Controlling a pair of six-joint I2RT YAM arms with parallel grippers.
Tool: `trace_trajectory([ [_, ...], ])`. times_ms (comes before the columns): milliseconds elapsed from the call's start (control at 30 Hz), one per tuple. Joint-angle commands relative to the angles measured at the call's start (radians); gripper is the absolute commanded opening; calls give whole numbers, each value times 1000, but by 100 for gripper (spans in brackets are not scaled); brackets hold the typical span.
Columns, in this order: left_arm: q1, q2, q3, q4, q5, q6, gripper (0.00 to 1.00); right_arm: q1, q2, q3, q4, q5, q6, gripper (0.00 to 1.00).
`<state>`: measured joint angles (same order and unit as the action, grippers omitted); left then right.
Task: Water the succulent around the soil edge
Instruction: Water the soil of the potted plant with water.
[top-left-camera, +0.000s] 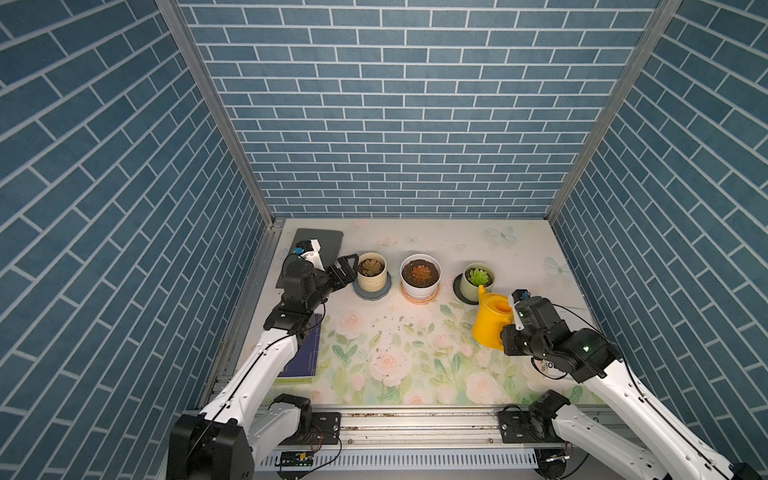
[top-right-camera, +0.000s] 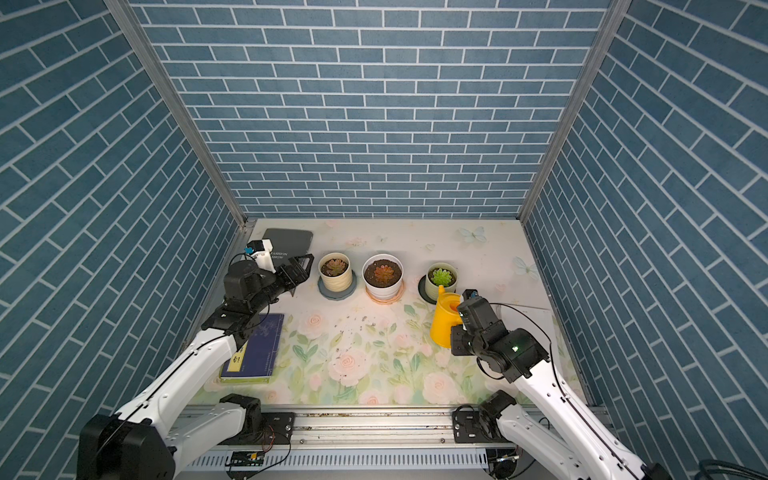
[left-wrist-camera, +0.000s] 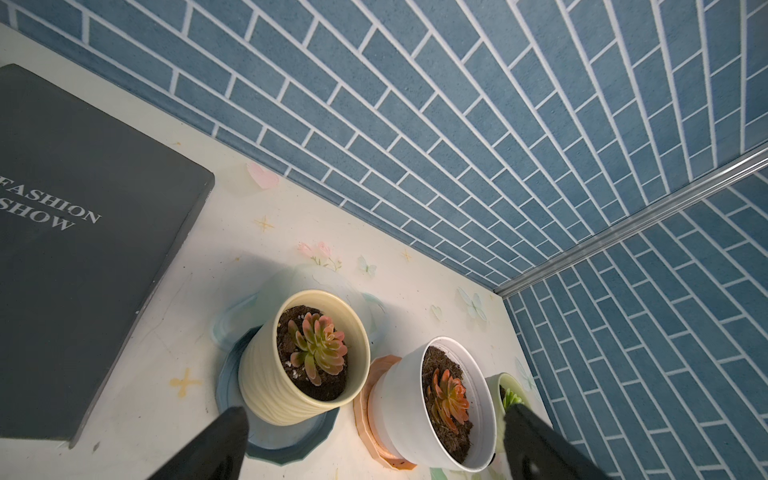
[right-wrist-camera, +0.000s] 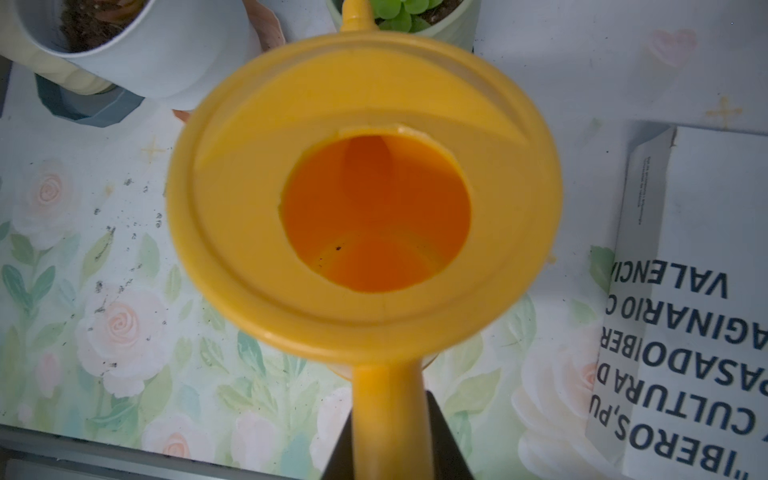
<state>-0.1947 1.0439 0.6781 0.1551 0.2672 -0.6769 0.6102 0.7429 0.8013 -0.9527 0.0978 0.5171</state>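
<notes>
- Where the table (top-left-camera: 419, 374) lies bare, its cloth shows printed pale roses, green leaves and butterflies.
- At the far-left corner lies a dark grey book (left-wrist-camera: 83, 208), lettered "FASHION SHOW" in white capitals.
- Along the left edge, partly under the left arm, lies a blue book (top-right-camera: 257, 349). The characters on its yellow label strip are too small to read.
- By the right edge lies a white booklet (right-wrist-camera: 706, 291). Its dark blue capitals are cut off by the frame and read in part "IBEROS, PU", "CULTURA D", "PASADO IBER", "AGINARIO C", "VALENCI".
- Near the right edge is the yellow watering can (top-left-camera: 492, 320), its spout toward the pale green pot (top-left-camera: 469, 286) with a bright green rosette. The right gripper (right-wrist-camera: 388, 440) is clamped on its handle, and I cannot tell whether its base touches the table.
- Just beside the cream pot, on the side toward the left edge, the left gripper (top-left-camera: 351, 269) has its jaws spread wide and holds nothing.
- In the middle of the row of three stands the white pot (top-left-camera: 419, 289) with an orange-red rosette.
- Closest of the row to the left edge, the succulent (top-left-camera: 370, 267), reddish-brown and green, stands in a cream ribbed pot (top-left-camera: 371, 284) on a grey-blue saucer (top-left-camera: 374, 296).
- Between rosette and rim runs the soil edge (left-wrist-camera: 324, 390), dark brown.
- Toward the table's middle lie scattered soil crumbs (top-left-camera: 390, 326).
</notes>
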Motion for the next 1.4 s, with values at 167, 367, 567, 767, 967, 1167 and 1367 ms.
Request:
trace_trajectory([
  [167,0,2,-11,19,3,3,100,-4,-11,-2,56,-71,-55,0],
  [367,-2,4,-14,20,2,3,100,-4,14,-3,95,-113,-74,0],
  [567,-1,6,-13,21,0,4,100,-2,57,6,151,-165,-108,0],
  [767,-2,10,-11,18,-1,5,100,14,133,27,216,-217,-144,0],
  [967,-2,13,-11,14,-6,8,100,68,186,77,245,-214,-148,0],
  [1167,-1,15,-11,14,-2,8,100,154,227,111,260,-161,-136,0],
  [1367,-1,12,-11,12,-2,8,100,199,260,112,273,-155,-130,0],
])
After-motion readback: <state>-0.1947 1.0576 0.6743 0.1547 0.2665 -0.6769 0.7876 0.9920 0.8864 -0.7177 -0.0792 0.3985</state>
